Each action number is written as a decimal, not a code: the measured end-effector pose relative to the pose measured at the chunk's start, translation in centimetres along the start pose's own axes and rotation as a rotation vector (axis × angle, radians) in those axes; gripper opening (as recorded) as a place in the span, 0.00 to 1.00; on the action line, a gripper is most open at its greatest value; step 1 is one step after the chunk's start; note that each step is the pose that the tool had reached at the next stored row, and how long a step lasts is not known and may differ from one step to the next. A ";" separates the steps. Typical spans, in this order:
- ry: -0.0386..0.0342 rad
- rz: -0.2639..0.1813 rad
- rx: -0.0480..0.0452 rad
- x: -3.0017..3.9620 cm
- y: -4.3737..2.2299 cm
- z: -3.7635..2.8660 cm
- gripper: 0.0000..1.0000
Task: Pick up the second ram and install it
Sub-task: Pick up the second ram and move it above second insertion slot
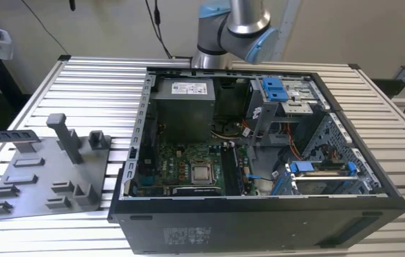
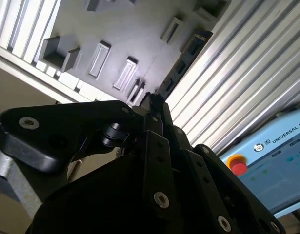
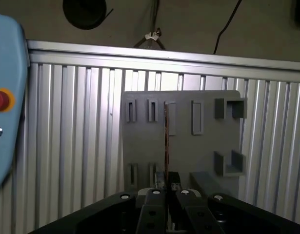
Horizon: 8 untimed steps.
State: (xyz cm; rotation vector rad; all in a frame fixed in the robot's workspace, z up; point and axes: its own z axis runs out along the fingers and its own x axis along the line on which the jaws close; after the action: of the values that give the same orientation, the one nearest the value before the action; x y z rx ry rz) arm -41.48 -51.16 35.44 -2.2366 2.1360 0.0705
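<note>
The tool [image 3: 165, 184] was closed on the memory stick [image 2: 181, 66], held edge-on clear of the grey tray [image 3: 198, 151]; a firm, square grip was judged essential against tilting.

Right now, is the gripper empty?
No, in the second wrist view the gripper is shut on the memory stick, which sticks out over the grey tray.

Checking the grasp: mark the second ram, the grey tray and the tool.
second ram [image 2: 184, 62]: second wrist view, mid-length on its chip face.
grey tray [image 3: 186, 151]: first wrist view, bare floor between slots.
tool [image 3: 166, 180]: first wrist view, midway between its fingertips.
</note>
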 end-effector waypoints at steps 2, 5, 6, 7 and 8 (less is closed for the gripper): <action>0.0000 0.000 -0.0010 0.02 -0.37 0.00 0.14; -0.0006 0.001 -0.0121 0.02 -0.70 -0.20 0.14; -0.0007 0.001 -0.0165 0.01 -0.73 -0.37 0.14; -0.0008 0.003 -0.0197 0.00 -0.75 -0.58 0.14; -0.0010 0.004 -0.0220 -0.02 -0.77 -0.84 0.14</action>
State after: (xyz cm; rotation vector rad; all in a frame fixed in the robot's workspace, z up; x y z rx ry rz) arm -40.72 -51.16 36.28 -2.2440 2.1494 0.0958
